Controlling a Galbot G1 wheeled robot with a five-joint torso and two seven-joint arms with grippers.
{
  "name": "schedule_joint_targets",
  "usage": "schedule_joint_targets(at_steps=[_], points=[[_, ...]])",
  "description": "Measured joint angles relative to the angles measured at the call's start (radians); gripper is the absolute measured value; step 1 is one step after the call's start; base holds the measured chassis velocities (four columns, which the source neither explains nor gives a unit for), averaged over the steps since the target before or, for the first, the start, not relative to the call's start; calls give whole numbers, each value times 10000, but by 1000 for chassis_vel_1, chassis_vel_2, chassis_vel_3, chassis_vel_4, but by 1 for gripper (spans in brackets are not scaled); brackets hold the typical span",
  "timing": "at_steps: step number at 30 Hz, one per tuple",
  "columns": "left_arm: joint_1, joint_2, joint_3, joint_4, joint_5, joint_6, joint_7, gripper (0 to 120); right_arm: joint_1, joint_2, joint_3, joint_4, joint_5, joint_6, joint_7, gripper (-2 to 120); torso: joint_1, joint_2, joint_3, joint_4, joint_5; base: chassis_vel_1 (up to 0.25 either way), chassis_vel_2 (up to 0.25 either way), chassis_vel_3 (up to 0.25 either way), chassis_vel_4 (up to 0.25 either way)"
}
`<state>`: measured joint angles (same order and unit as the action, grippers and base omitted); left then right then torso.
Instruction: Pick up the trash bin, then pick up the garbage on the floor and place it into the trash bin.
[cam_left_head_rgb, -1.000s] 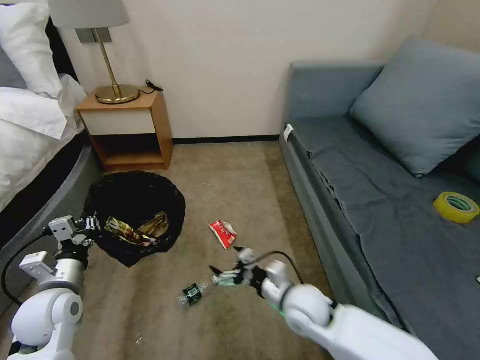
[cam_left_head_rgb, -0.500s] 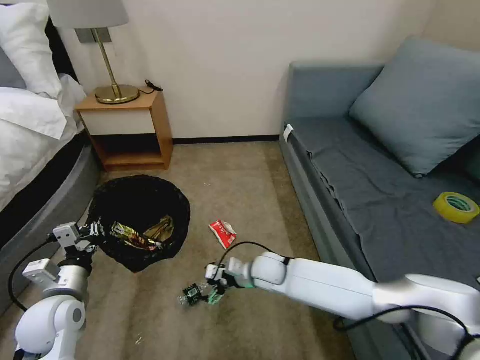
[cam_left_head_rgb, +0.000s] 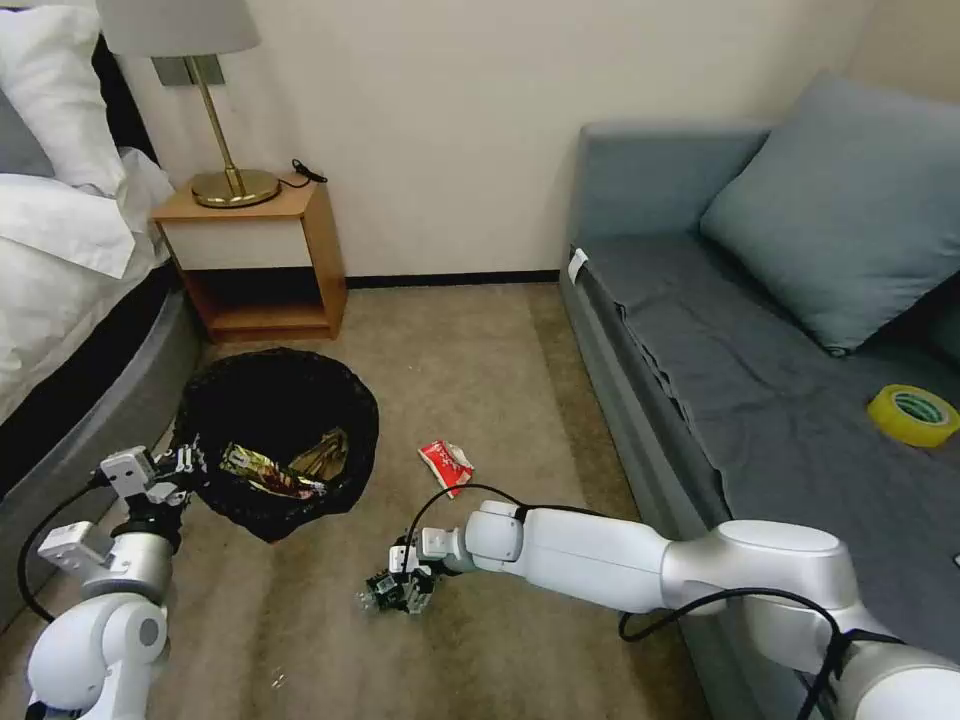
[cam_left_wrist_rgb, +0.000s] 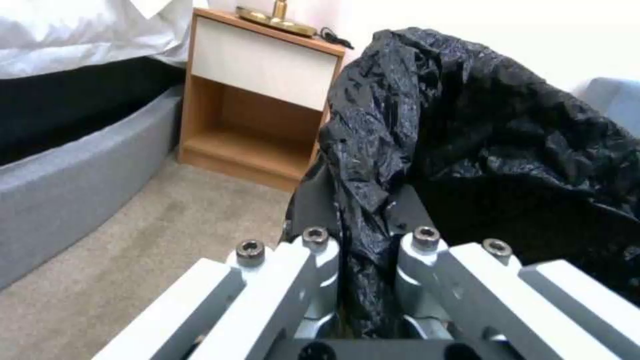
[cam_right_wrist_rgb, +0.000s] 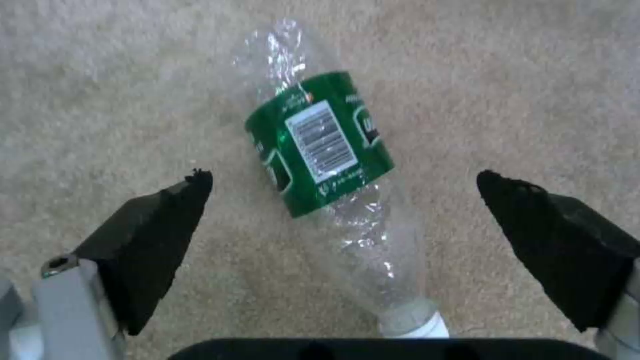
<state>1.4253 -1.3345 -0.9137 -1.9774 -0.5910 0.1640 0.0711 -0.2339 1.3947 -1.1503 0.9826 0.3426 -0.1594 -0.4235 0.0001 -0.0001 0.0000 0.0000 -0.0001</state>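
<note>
Trash bin (cam_left_head_rgb: 275, 440), lined with a crinkly black bag, hangs just above the carpet (cam_left_head_rgb: 480, 340) by the nightstand (cam_left_head_rgb: 255, 260), its rim pinched tight in the left gripper (cam_left_head_rgb: 178, 468); wrappers lie inside. Down on the carpet, the right gripper (cam_left_head_rgb: 408, 590) hovers spread wide over the crushed green-labelled bottle (cam_right_wrist_rgb: 327, 165), one finger on each side, not touching. A red wrapper (cam_left_head_rgb: 446, 466) lies nearby.

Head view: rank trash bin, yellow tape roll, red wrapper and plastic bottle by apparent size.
1. trash bin
2. yellow tape roll
3. red wrapper and plastic bottle look alike; the bottle is partly hidden by the right tool.
</note>
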Motion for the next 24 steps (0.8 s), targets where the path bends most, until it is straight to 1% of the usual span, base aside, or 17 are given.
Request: schedule_joint_targets(at_steps=[4,10,12,14,24], points=[[24,-173,146,-266,45,-2,-2,6,-89,173,-171,-384,-126,160,-68,100,0,0,0,0,1,0,0,0,0],[-1,-343,248,-308,122,-6,-5,6,-243,346,-283,-796,-210,296,-120,100,0,0,0,-1,1,0,0,0,0],[6,-401,284,-307,159,-42,10,6,-347,493,-289,-1197,-325,459,-120,100,0,0,0,0,1,0,0,0,0],[11,-410,289,-273,166,-74,35,6,-424,633,-212,-1602,-424,616,-165,100,0,0,0,-1,1,0,0,0,0],[9,-366,242,-101,159,-113,74,6,-649,1138,223,-2635,-838,1009,-368,100,0,0,0,-1,0,0,0,0,0]])
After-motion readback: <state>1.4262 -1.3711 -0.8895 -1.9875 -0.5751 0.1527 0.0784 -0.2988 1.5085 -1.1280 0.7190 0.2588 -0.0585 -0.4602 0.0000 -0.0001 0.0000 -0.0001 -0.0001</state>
